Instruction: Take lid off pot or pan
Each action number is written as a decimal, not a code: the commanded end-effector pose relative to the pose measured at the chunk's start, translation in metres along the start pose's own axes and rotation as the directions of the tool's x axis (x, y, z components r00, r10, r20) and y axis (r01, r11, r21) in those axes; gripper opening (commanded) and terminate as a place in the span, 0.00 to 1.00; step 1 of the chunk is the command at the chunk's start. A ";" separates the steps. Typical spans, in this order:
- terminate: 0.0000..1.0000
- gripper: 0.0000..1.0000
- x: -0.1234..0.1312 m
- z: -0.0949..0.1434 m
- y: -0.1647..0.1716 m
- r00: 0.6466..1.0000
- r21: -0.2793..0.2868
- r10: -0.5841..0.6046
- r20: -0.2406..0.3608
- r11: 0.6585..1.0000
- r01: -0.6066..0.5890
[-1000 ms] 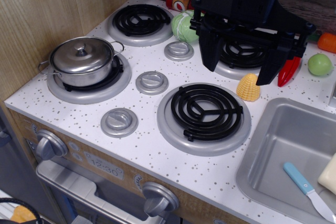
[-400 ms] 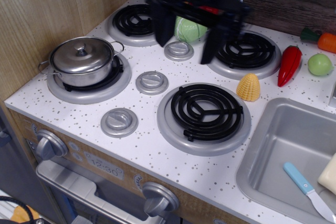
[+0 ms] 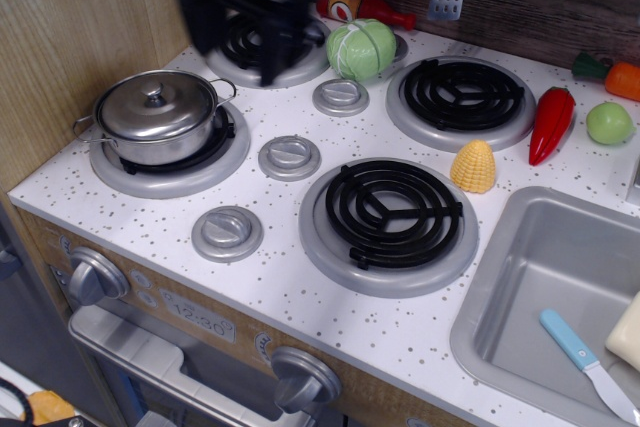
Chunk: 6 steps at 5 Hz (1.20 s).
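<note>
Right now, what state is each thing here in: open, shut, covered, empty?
Pot: covered, sitting on the front left burner.
Lid: on the pot, untouched.
Gripper: blurred, above the back left burner, holding nothing; open.
Sink: holds a knife.

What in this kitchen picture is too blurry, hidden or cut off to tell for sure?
- Gripper: motion-blurred, so its outline is unclear.
- Pot: its inside is covered by the lid.
- Back-left burner: partly behind the blurred gripper.
- Cream-coloured object in the sink: cut off by the right edge.
</note>
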<state>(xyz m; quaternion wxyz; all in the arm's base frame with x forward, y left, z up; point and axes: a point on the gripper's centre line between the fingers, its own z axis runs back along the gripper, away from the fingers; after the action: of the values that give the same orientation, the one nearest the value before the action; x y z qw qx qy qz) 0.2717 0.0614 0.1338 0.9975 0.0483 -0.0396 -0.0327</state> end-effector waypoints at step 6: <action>0.00 1.00 0.018 -0.061 0.092 0.975 -0.053 -0.198 0.099 0.978 0.204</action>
<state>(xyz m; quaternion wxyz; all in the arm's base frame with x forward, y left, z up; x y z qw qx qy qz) 0.2971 0.1530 0.0672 0.9889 0.0003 -0.0623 -0.1350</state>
